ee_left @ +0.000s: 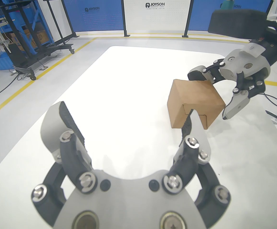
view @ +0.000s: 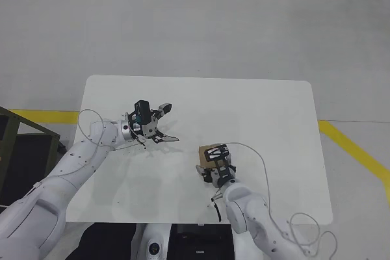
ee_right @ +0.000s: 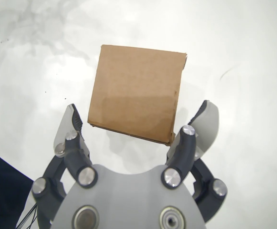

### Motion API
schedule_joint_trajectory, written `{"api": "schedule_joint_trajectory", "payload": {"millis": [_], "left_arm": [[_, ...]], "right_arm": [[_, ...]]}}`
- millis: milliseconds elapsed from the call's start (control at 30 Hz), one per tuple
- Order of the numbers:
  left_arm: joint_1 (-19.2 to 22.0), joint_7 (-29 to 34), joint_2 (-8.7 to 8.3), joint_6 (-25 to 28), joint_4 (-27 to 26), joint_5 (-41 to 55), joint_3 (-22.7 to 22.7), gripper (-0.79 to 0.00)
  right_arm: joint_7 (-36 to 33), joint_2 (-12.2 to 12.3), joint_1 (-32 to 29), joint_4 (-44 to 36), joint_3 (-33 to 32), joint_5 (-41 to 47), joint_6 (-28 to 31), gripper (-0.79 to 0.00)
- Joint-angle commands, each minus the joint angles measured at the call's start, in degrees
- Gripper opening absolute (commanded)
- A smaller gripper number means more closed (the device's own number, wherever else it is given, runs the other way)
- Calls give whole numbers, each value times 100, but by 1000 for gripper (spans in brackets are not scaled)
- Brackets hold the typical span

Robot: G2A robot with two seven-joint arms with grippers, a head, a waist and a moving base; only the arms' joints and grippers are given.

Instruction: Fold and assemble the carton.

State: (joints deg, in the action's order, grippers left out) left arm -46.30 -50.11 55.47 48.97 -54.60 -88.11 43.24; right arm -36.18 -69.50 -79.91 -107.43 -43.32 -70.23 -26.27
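A closed brown carton (view: 204, 152) stands as a small cube on the white table (view: 266, 110), near the front middle. My right gripper (view: 216, 162) is at its front side, open; in the right wrist view its fingers (ee_right: 72, 113) flank the near edge of the carton (ee_right: 136, 94) without touching. My left gripper (view: 172, 122) is open and empty, a short way left of the carton. In the left wrist view the left gripper (ee_left: 128, 122) faces the carton (ee_left: 198, 96), whose tucked flap seam shows on the side turned towards it. The right gripper (ee_left: 210, 95) reaches in from the carton's front.
A thin cable (view: 260, 159) loops over the table right of the carton. A dark frame (view: 6, 130) stands off the table's left side, by yellow floor tape (view: 357, 153). The back and right of the table are bare.
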Motion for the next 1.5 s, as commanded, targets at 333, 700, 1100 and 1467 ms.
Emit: {"api": "schedule_joint_trajectory", "payload": {"millis": [333, 700, 1100, 1467], "left_arm": [[0, 0, 0, 0, 0, 0, 0, 0], [0, 0, 0, 0, 0, 0, 0, 0], [0, 0, 0, 0, 0, 0, 0, 0], [0, 0, 0, 0, 0, 0, 0, 0]], "right_arm": [[-33, -23, -203, -208, -214, -204, 187, -419], [495, 36, -626, -986, -959, 500, 726, -413], [1273, 77, -653, -1818, -1984, 1873, 2018, -409], [1660, 145, -984, -2721, -2622, 2646, 3174, -409]]}}
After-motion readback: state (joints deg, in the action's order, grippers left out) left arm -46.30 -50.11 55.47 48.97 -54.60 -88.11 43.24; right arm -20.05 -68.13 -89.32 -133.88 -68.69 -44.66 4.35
